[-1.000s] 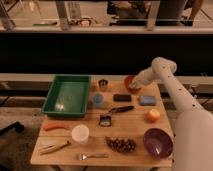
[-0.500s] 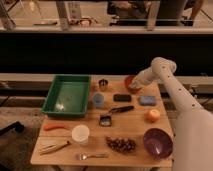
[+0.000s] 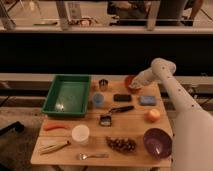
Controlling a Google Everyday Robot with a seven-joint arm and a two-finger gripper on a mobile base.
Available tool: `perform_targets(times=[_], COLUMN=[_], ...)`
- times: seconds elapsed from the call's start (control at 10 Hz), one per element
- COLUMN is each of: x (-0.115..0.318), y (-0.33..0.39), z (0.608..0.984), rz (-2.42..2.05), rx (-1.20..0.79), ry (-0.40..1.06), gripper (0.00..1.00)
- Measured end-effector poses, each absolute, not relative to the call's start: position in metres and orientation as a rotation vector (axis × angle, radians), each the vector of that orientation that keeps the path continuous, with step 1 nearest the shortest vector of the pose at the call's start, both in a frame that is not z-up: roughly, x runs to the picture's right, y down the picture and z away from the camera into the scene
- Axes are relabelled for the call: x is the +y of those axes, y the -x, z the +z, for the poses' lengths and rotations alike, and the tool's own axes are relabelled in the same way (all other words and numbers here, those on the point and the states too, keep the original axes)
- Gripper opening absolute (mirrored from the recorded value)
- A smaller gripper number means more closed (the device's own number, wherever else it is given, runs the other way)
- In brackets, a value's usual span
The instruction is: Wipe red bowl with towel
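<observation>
The red bowl stands at the back of the wooden table, right of centre. My gripper is down at the bowl's right front rim, at the end of the white arm that reaches in from the right. A small pale patch shows at the gripper's tip; I cannot tell whether it is the towel. No towel shows anywhere else on the table.
A green tray is at the left. A metal cup, blue cup, black block, blue sponge and black brush lie near the bowl. An orange fruit, purple bowl, grapes, fork, white cup, carrot and banana are in front.
</observation>
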State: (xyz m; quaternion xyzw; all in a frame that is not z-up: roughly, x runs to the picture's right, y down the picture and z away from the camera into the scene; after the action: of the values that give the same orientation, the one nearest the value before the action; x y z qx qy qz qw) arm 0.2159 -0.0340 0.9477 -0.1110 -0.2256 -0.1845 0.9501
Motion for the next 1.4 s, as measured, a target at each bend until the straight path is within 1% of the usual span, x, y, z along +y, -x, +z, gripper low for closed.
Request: perform_targets(times=[0.7, 1.4], x=[-0.039, -0.053], y=[-0.221, -0.232], z=[0.953, 0.975], rz=[-0.404, -0.469], rx=[-0.409, -0.402], ry=[0.186, 0.116], gripper=[0.00, 0.00])
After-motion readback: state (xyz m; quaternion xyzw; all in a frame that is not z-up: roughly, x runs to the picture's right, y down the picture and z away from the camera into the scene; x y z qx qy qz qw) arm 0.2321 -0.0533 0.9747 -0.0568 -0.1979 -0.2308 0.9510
